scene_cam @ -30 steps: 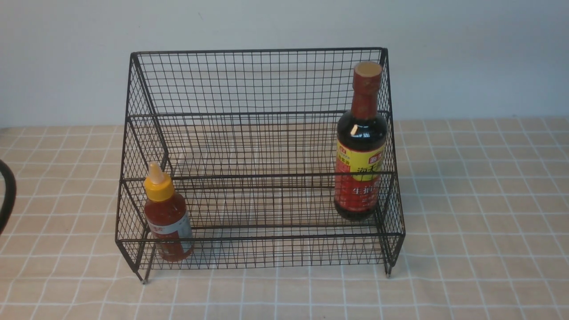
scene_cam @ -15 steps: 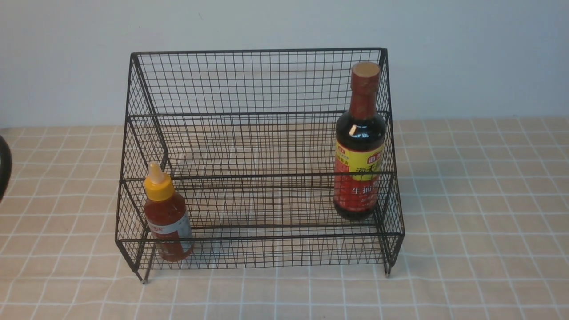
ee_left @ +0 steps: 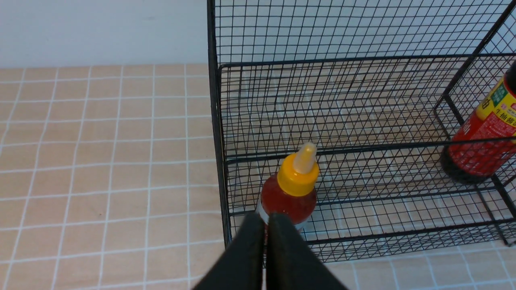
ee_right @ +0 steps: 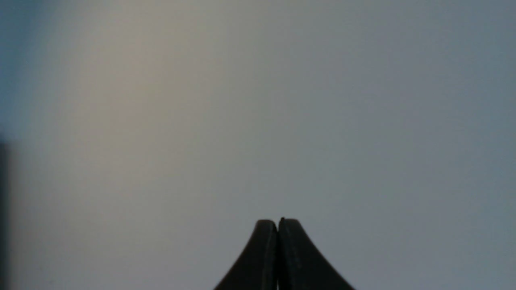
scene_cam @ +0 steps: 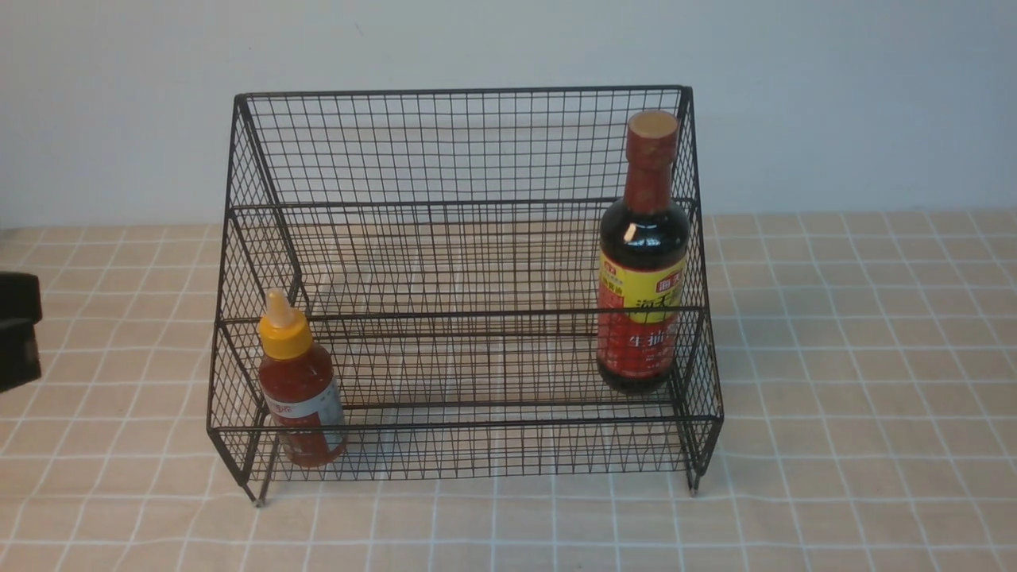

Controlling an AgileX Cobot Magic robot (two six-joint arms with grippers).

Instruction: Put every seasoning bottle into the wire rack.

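The black wire-mesh rack (scene_cam: 461, 143) stood upright on its short feet. A small red sauce squeeze bottle (scene_cam: 300, 397), yellow-capped and leaning slightly, sat at the left end of its front tier. A taller dark soy-sauce bottle (scene_cam: 643, 262) stood upright at the right end, behind the middle rail.

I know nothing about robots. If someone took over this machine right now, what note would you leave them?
Left gripper: shut, empty, just outside the wire rack, near the red sauce bottle.
Right gripper: shut, empty, facing only a blank surface.
Red sauce bottle: upright, front tier, left end.
Soy-sauce bottle: upright, middle tier, right end.
Done: both bottles are in the rack.
Left: nothing to place; probably just park the arms.
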